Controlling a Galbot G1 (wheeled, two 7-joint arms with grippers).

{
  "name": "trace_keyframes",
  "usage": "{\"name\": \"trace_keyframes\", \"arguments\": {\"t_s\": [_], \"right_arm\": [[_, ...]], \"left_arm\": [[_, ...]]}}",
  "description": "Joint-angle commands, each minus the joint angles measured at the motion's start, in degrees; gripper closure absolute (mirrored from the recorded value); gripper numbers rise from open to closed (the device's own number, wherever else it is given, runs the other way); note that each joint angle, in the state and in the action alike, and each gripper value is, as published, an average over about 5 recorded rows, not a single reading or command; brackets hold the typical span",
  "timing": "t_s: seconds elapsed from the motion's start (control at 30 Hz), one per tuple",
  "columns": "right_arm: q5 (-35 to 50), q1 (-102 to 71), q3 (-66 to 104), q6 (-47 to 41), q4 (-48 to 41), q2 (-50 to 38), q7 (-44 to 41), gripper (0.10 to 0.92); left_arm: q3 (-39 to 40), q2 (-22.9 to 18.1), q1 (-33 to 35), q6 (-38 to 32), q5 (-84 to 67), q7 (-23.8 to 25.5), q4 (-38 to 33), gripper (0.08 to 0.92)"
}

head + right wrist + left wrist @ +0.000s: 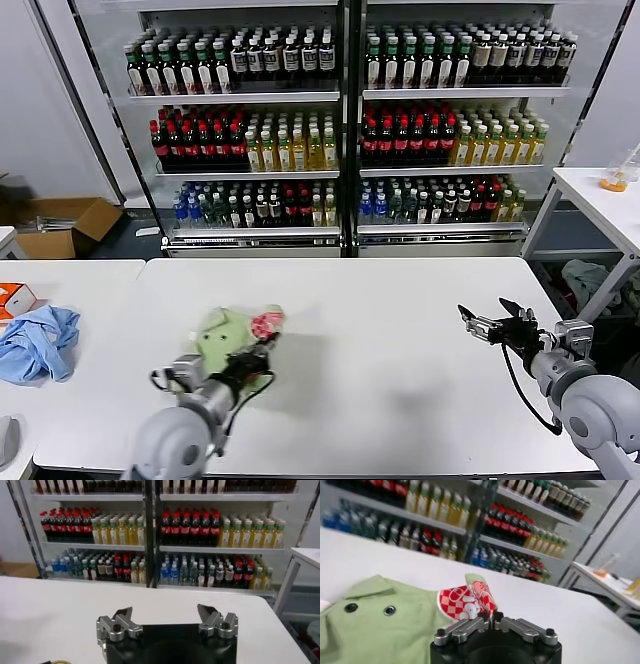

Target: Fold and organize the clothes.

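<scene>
The left end effector (pixel 262 352) is low over the near part of the white tabletop (pixel 400 300), and its fingers are clenched on a fold of the shirt (pixel 232 335). In the left wrist view the two fingertips (pixel 492 616) meet on the edge of the cloth, just where the red and white print (pixel 465 602) is turned over. The shirt is held up by its edge over the tabletop, left of the middle and directly in front of this end effector. Its green body with two dark buttons (pixel 389 610) is opened out beside the pinched corner.

I judge the shirt to be light, thin and fully soft. It will not keep any shape, so it will hang and drag when lifted, and a pinch on one layer can slip or pick up only part of it. A hem, a shoulder seam or the collar seems a better place to hold, because the cloth is thicker there. The buttons are hard and are better avoided.

The right end effector (pixel 497 318) waits well apart, over the right side of the tabletop, released and with nothing between its fingers.

Farther left lies a blue garment (pixel 38 342), and behind the tabletop stand shelves of bottles (pixel 340 130).
</scene>
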Motion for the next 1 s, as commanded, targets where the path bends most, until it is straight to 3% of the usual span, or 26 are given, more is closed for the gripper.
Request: {"name": "trace_keyframes", "arguments": {"t_s": [0.03,0.23,0.4,0.53,0.67,0.8,1.0], "right_arm": [[-1.09,0.00,0.08,-0.06,-0.14,0.86,-0.09,0.203],[-1.27,0.02,0.20,-0.27,0.16,1.25,-0.19,0.203],[-1.14,0.23,0.12,-0.25,0.12,1.40,-0.81,0.203],[-1.13,0.75,-0.72,-0.23,0.28,2.24,-1.25,0.203],[-0.80,2.38,-3.44,0.07,0.40,3.14,-1.29,0.203],[1.07,6.13,-10.90,0.89,-0.70,5.59,0.30,0.203],[2.28,13.91,-24.04,1.28,-6.19,13.88,3.49,0.203]], "left_arm": [[14.35,-13.11,-11.82,-1.91,-7.21,-3.80,13.73,0.893],[15.79,-15.74,-15.56,-3.67,-3.28,-1.62,20.63,0.893],[16.67,-14.87,-14.45,-5.77,-1.72,3.44,16.93,0.862],[17.66,-14.06,-12.09,-7.93,-0.85,8.19,14.63,0.757],[14.33,-12.99,-9.14,-9.99,4.74,8.82,12.46,0.636],[7.13,-8.46,-5.26,-14.06,15.23,6.74,8.38,0.523],[-6.62,0.14,1.49,-15.43,13.98,4.10,3.77,0.324]]}}
